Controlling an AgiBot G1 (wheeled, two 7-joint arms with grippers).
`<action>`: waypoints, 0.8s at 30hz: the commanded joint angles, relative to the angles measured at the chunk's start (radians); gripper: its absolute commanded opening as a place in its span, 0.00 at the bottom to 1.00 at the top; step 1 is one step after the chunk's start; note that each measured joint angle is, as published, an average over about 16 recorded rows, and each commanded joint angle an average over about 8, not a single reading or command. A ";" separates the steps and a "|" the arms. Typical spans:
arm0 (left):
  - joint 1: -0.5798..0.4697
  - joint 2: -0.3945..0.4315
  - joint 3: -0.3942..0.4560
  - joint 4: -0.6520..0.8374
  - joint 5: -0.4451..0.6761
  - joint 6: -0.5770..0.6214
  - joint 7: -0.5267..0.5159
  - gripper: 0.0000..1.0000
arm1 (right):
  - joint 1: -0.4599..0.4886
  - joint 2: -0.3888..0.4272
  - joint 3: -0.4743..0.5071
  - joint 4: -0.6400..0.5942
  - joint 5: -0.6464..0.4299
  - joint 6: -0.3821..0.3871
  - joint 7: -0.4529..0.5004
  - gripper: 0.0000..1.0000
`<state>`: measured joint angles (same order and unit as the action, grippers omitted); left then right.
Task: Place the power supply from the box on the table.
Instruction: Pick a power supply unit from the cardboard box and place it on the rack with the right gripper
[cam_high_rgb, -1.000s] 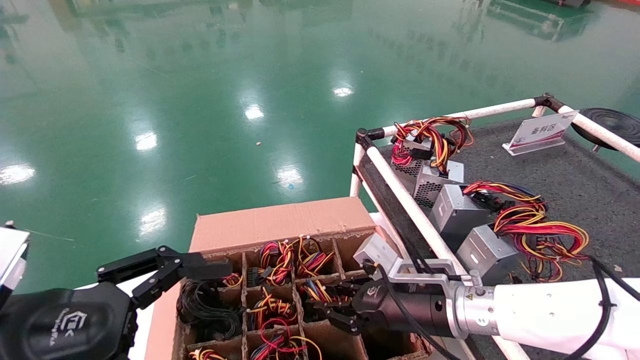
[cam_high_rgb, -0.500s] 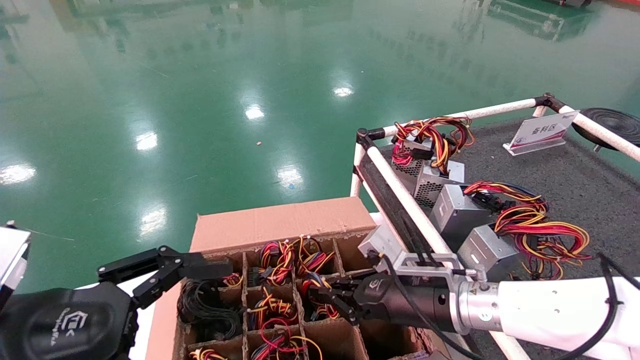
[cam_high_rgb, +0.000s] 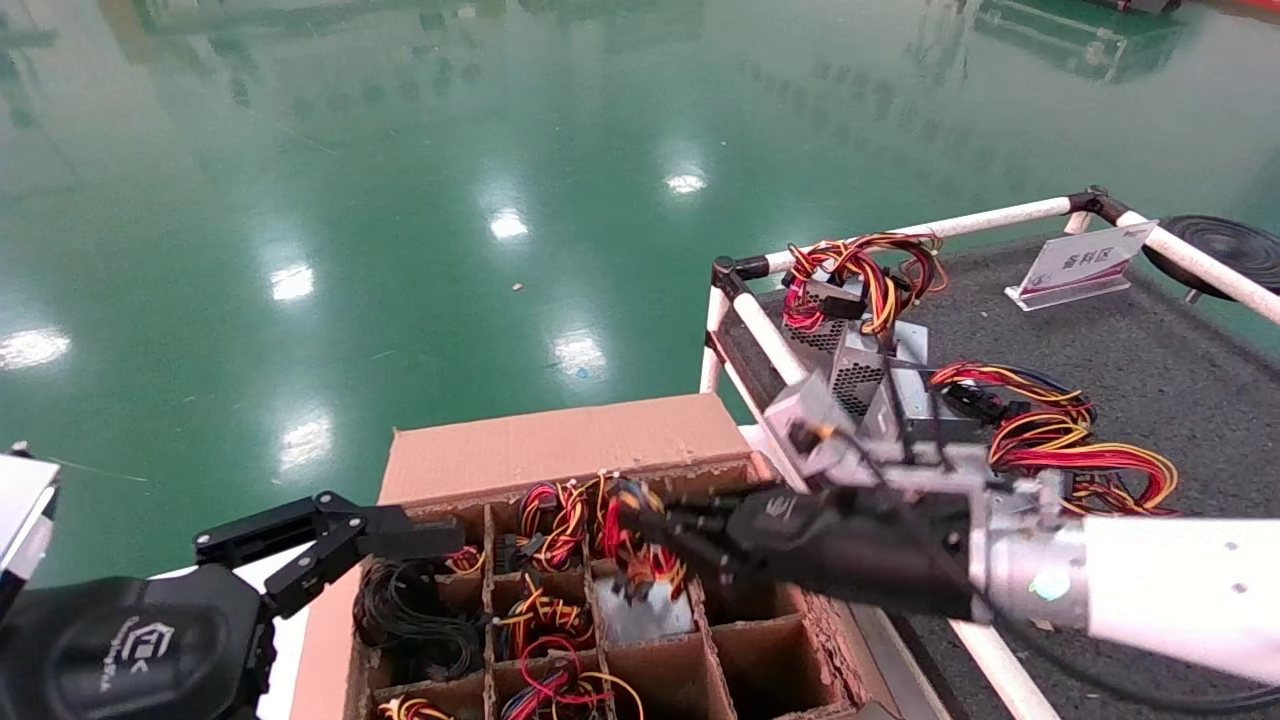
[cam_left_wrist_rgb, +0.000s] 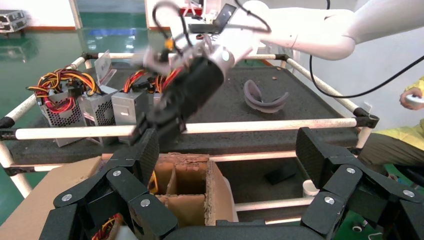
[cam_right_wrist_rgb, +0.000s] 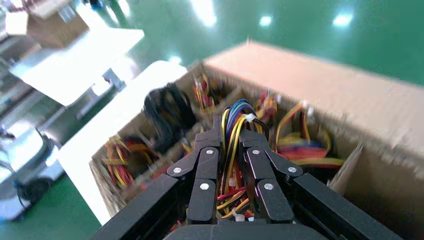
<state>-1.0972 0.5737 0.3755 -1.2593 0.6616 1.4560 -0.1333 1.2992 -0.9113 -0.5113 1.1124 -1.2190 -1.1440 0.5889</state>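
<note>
My right gripper (cam_high_rgb: 640, 522) is over the box (cam_high_rgb: 560, 445), shut on the red, yellow and black wire bundle (cam_right_wrist_rgb: 231, 150) of a power supply. Its silver-grey case (cam_high_rgb: 645, 615) hangs below the wires, partly up out of a middle cell. In the right wrist view the wires run between the closed fingers (cam_right_wrist_rgb: 207, 160). My left gripper (cam_high_rgb: 400, 540) stands open at the box's left side, over a cell of black cables, holding nothing. The dark grey table (cam_high_rgb: 1180, 380) lies to the right of the box.
Several identical power supplies (cam_high_rgb: 920, 420) with wire bundles lie along the table's left edge behind the white rail (cam_high_rgb: 770, 340). A sign stand (cam_high_rgb: 1085, 262) and a black round object (cam_high_rgb: 1225, 245) sit at the table's back. Other cells hold wire bundles. Green floor surrounds.
My right gripper has risen and drawn back with the wire bundle in it, and the silver case has come up into sight in its cell. The left arm has not moved.
</note>
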 joint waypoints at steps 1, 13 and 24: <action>0.000 0.000 0.000 0.000 0.000 0.000 0.000 1.00 | 0.005 0.015 0.014 0.021 0.020 -0.003 0.015 0.00; 0.000 0.000 0.000 0.000 0.000 0.000 0.000 1.00 | 0.069 0.113 0.096 0.182 0.083 0.043 0.137 0.00; 0.000 0.000 0.000 0.000 0.000 0.000 0.000 1.00 | 0.141 0.173 0.151 0.224 0.123 0.054 0.197 0.00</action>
<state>-1.0972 0.5737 0.3757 -1.2593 0.6615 1.4559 -0.1332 1.4368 -0.7329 -0.3567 1.3345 -1.0940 -1.0886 0.7859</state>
